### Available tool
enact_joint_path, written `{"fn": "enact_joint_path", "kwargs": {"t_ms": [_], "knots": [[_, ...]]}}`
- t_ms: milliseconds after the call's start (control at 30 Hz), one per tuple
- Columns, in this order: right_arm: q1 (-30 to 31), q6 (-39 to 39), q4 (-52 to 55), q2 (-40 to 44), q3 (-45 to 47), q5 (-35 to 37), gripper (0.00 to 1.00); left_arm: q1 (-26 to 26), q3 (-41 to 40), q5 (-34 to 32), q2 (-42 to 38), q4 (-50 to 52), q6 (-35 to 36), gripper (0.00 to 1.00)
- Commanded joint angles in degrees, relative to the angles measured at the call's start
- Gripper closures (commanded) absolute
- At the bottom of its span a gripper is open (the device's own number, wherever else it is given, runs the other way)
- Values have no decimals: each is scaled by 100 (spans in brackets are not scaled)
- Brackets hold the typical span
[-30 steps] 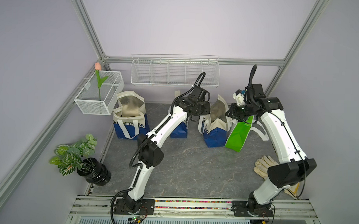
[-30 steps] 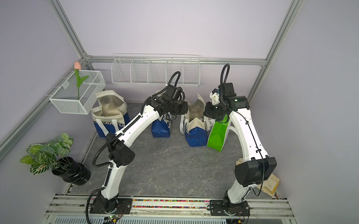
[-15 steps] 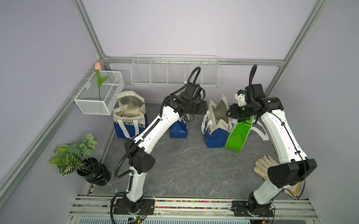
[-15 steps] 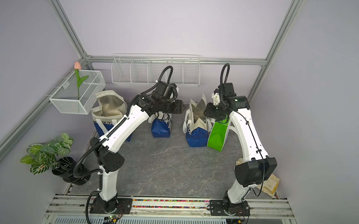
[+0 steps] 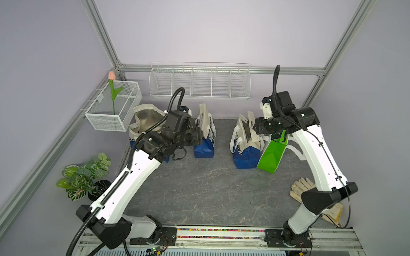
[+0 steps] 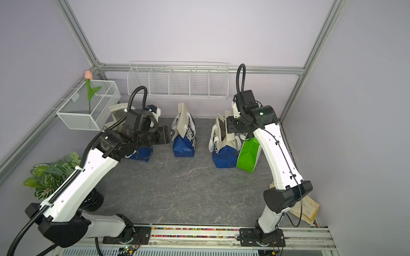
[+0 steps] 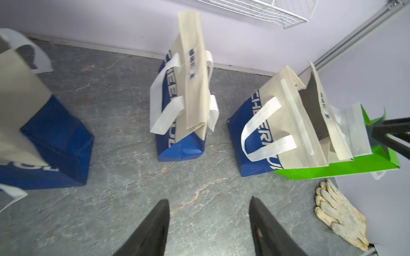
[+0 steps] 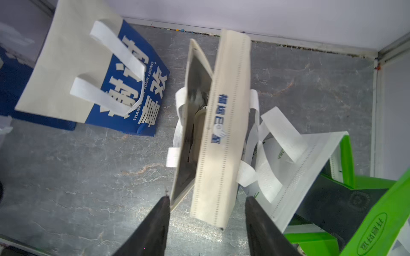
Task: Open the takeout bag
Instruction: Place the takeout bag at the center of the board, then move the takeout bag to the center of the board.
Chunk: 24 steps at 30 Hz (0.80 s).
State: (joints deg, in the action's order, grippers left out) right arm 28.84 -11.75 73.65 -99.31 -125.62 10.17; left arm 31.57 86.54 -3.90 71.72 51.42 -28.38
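Your takeout bag [image 5: 244, 144] stands upright near the back edge of the table [image 5: 209, 187], toward its right rear corner. It is soft non-woven fabric, cream above and deep blue at its boxy base, with flat white ribbon handles drooping down the sides. The mouth gapes as a narrow slit showing a dull grey lining. A long cream flap with stitched edges and small blue print stands up along one side. A smooth-sided, bright green bag [image 5: 271, 156] leans against it on the side toward the table's right edge. Your right gripper [image 8: 207, 197] hangs at the top of the bag, its black tapered fingers spread wide. The flap's end shows between them unpinched, and you cannot tell whether one tip touches the rim. Your left gripper [image 7: 208, 199] is well apart from that bag, fingers wide and holding nothing, over the grey, marble-veined table top. It sits just beside a second cream-and-blue bag [image 5: 204, 142] whose top is folded flat and shut. Worn cream work gloves [image 5: 300, 188] lie crumpled by the right edge.
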Motion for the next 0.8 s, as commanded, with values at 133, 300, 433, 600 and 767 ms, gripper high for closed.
{"fn": "enact_joint_path", "kwargs": {"t_ms": [133, 300, 433, 600, 767], "knots": [[1154, 152, -641, 114, -103, 325, 19, -786, -1232, 732, -813, -308, -689, 44], [1586, -157, -1557, -309, -52, 15, 14, -810, -1710, 934, -1262, -325, -977, 47], [1667, -275, -2117, -969, -365, -140, 1, -809, -2048, 986, -1686, -373, -1189, 47], [1686, -259, -2244, -1938, -1210, -322, 1, -802, -2461, 1214, -2100, -577, -1304, 47], [1736, -304, -1572, -3078, -2822, -46, 4, -802, -3053, 1552, -2362, -1070, -1527, 48]]}}
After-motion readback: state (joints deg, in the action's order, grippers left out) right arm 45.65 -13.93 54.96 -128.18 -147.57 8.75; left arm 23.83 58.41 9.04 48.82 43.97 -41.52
